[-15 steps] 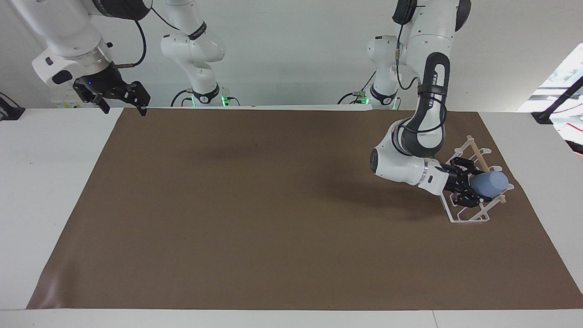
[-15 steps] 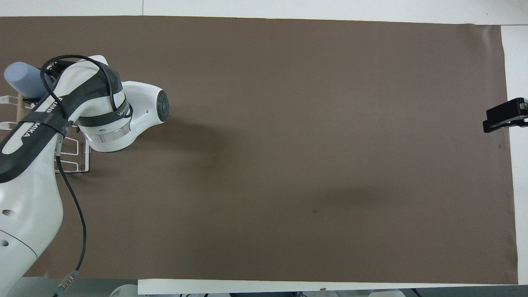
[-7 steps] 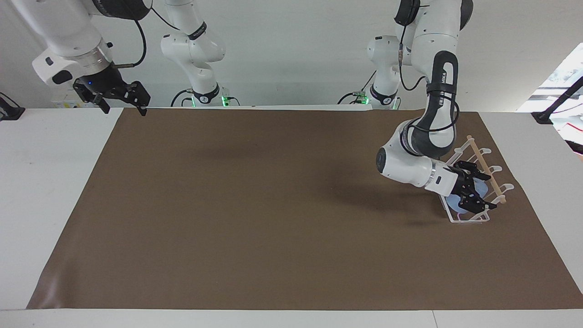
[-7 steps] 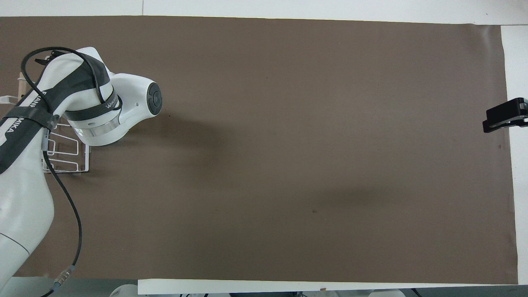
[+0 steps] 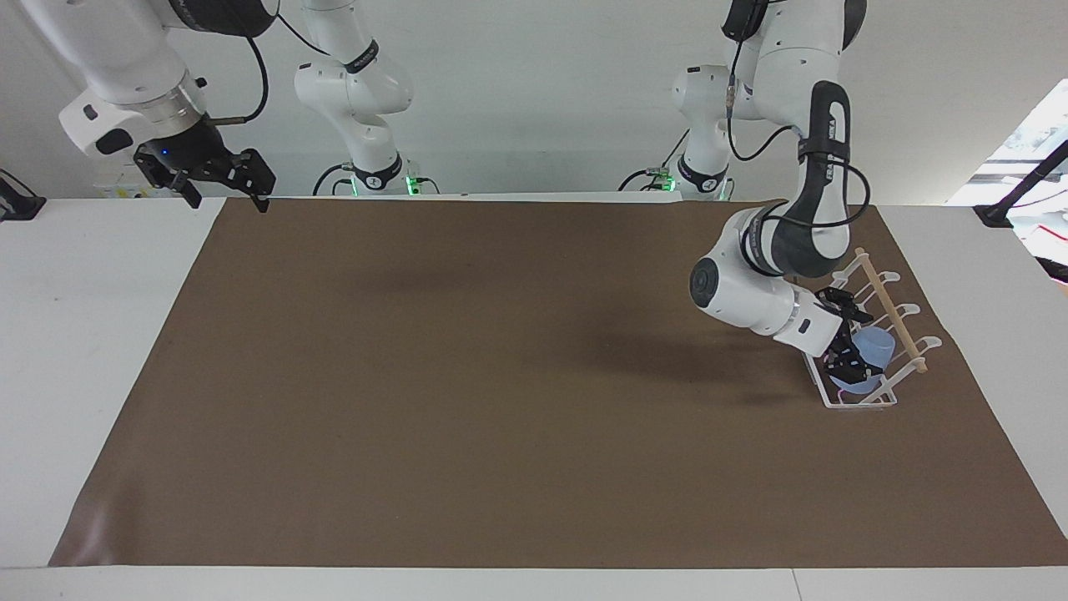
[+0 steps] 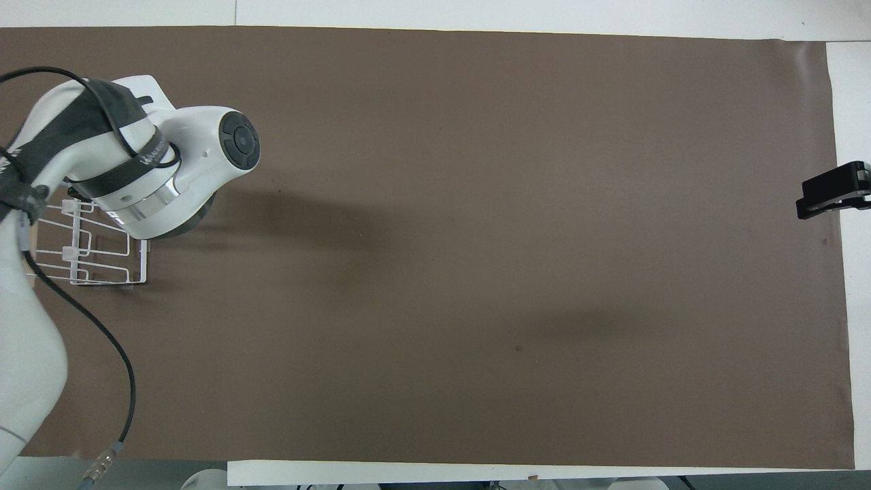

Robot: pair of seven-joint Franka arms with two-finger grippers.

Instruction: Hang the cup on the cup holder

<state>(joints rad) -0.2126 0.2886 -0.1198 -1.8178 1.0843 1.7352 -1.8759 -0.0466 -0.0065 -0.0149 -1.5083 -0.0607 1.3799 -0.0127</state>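
We find the cup (image 5: 874, 344) sitting tilted on the cup holder (image 5: 884, 288), among the slanted prongs under the wooden rod (image 5: 891, 309), at the desk edge toward the left arm's end; the prongs lean so that a cup slid over one stays put by its own weight. The left pincer (image 5: 844, 349) is just beside the cup with its fingers spread, released and grasping nothing (we judge the hanging done, though from above the arm hides the cup entirely). The right pincer (image 5: 219, 177) waits, open, over the desk corner at its own end, out of the way because one arm suffices here.
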